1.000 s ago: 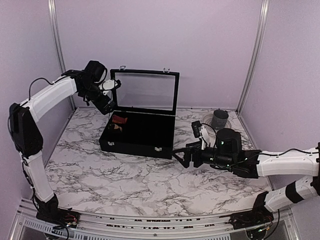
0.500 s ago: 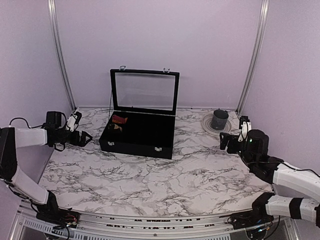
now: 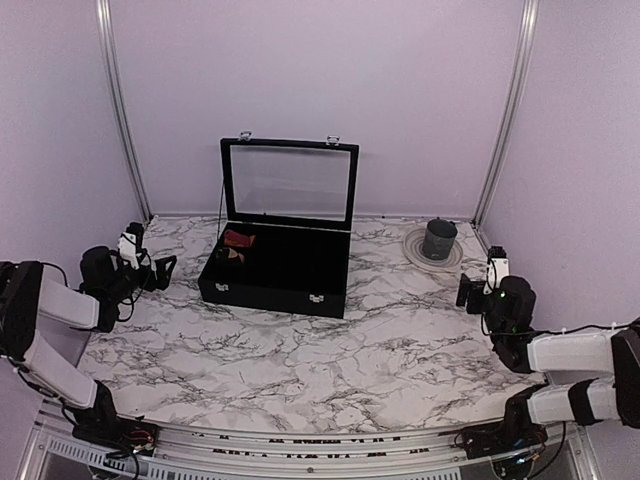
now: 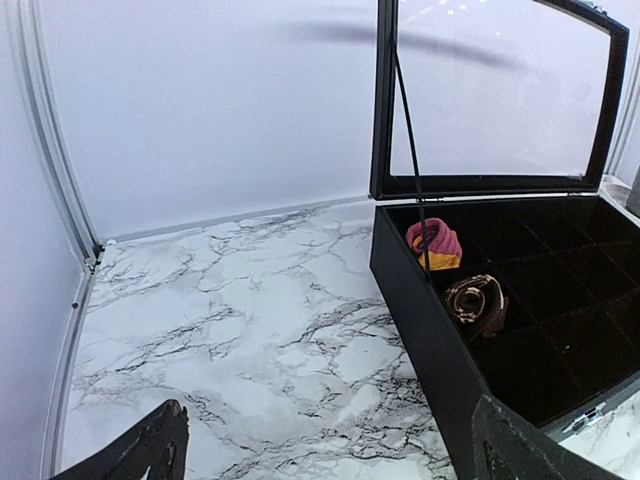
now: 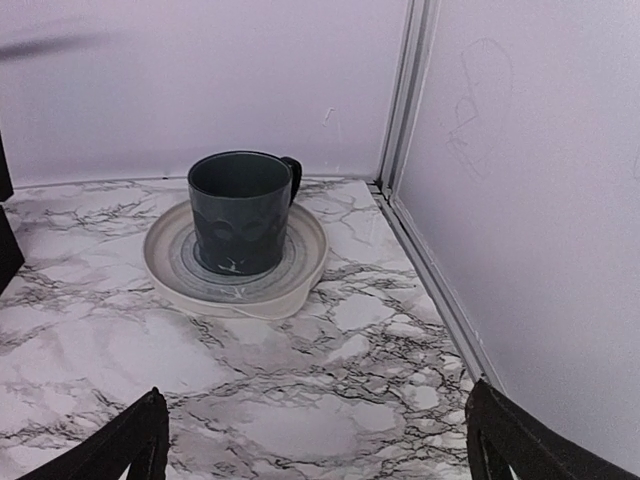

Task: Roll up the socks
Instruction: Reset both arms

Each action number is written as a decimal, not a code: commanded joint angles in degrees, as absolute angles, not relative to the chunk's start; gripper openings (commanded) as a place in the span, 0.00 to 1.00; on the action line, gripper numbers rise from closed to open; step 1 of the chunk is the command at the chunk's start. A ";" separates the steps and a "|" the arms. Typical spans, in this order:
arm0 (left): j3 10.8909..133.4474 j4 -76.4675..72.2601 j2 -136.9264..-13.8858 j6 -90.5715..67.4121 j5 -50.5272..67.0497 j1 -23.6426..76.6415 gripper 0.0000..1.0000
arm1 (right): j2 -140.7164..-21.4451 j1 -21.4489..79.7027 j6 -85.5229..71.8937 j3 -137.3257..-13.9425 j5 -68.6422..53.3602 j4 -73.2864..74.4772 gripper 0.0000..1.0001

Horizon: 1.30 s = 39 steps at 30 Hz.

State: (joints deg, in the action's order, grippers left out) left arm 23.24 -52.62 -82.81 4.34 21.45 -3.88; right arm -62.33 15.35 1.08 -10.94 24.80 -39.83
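1. The left gripper (image 3: 165, 268) sits low at the far left of the top view, above the marble table (image 3: 320, 350). Its jaws are spread wide and hold nothing.
2. In the left wrist view, only its two dark fingertips (image 4: 155, 450) show at the bottom corners, with bare marble and the case's near corner between them.
3. The right gripper (image 3: 465, 292) is at the right of the top view, also low over the table. Its jaws are released and empty.
4. In the right wrist view, its fingertips (image 5: 135, 440) stand far apart at the bottom edge, with tabletop between them.
5. A black compartment case (image 3: 275, 285) stands centre-left in the top view, with its glass-paned lid (image 3: 290, 183) raised upright at the back.
6. The magenta-red sock (image 4: 437, 243), with orange stripes, lies bundled in a back compartment at the case's left end.
7. The dark brown sock (image 4: 478, 300), showing tan, is coiled in the compartment just in front of the red one.
8. In the top view both socks appear small at the case's left side: the red one (image 3: 238, 238) behind and the dark one (image 3: 229, 255) in front.
9. Both grippers are well apart from the case and the socks.
10. A dark grey mug (image 5: 240, 212) stands upright on a pale round plate (image 5: 165, 270) in the table's far right corner.
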 commanded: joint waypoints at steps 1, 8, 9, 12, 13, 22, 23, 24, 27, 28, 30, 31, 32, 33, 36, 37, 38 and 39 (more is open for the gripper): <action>19.09 -67.90 -84.20 2.17 17.81 -4.09 0.99 | -70.79 10.57 3.97 -10.08 20.19 -61.55 1.00; 22.24 -62.57 -84.76 1.75 17.40 -4.20 0.99 | -87.44 4.34 2.20 -15.74 8.25 -72.33 1.00; 22.42 -62.35 -84.80 1.71 17.38 -4.22 0.99 | -90.61 3.93 2.76 -15.55 6.81 -76.27 1.00; 22.33 -62.51 -84.82 1.54 17.05 -4.22 0.99 | -89.63 1.62 1.27 -18.66 1.70 -67.66 1.00; 22.34 -62.64 -84.89 1.50 16.94 -4.22 1.00 | -90.59 0.74 0.92 -19.02 0.06 -68.82 1.00; 22.75 -61.95 -84.96 1.14 15.82 -4.22 0.99 | -90.55 -0.18 0.17 -19.47 -0.57 -67.78 1.00; 22.76 -61.92 -84.99 1.14 15.82 -4.22 1.00 | -90.38 -0.18 0.13 -19.58 -0.53 -67.12 1.00; 22.79 -61.91 -84.99 1.14 15.81 -4.22 1.00 | -90.51 -0.18 0.17 -19.48 -0.59 -67.46 1.00; 22.85 -61.75 -85.00 1.12 15.81 -4.22 0.99 | -90.53 -0.19 0.12 -19.50 -0.62 -67.62 1.00; 22.96 -61.72 -85.09 1.16 15.76 -4.22 0.99 | -90.53 -0.18 0.09 -19.46 -0.62 -67.68 1.00; 23.10 -61.36 -85.08 1.31 15.67 -4.14 1.00 | -90.53 -0.18 0.15 -19.51 -0.62 -67.72 1.00; 23.11 -61.39 -85.08 1.32 15.63 -4.12 1.00 | -90.53 -0.18 0.17 -19.36 -0.55 -67.68 1.00; 23.07 -61.39 -85.02 1.32 15.64 -4.13 1.00 | -90.53 -0.18 0.18 -19.45 -0.53 -67.72 1.00; 22.90 -61.57 -84.99 1.27 15.56 -4.13 1.00 | -90.53 -0.18 0.18 -19.43 -0.48 -67.68 1.00; 22.65 -62.15 -84.95 1.06 15.59 -4.13 0.99 | -90.53 -0.18 0.18 -19.45 -0.54 -67.68 1.00; 22.66 -62.14 -84.90 1.01 15.58 -4.09 0.99 | -90.53 -0.18 0.18 -19.48 -0.55 -67.66 1.00; 22.67 -62.14 -84.95 1.04 15.59 -4.08 0.99 | -90.53 -0.18 0.15 -19.48 -0.54 -67.67 1.00; 22.68 -62.12 -84.87 1.04 15.59 -4.08 1.00 | -90.53 -0.19 0.16 -19.43 -0.55 -67.68 1.00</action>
State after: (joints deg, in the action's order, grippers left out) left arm 21.78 -60.71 -84.82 1.45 15.97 -3.88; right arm -90.63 0.25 0.67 -18.87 0.21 -66.98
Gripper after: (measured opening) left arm 0.993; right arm 0.998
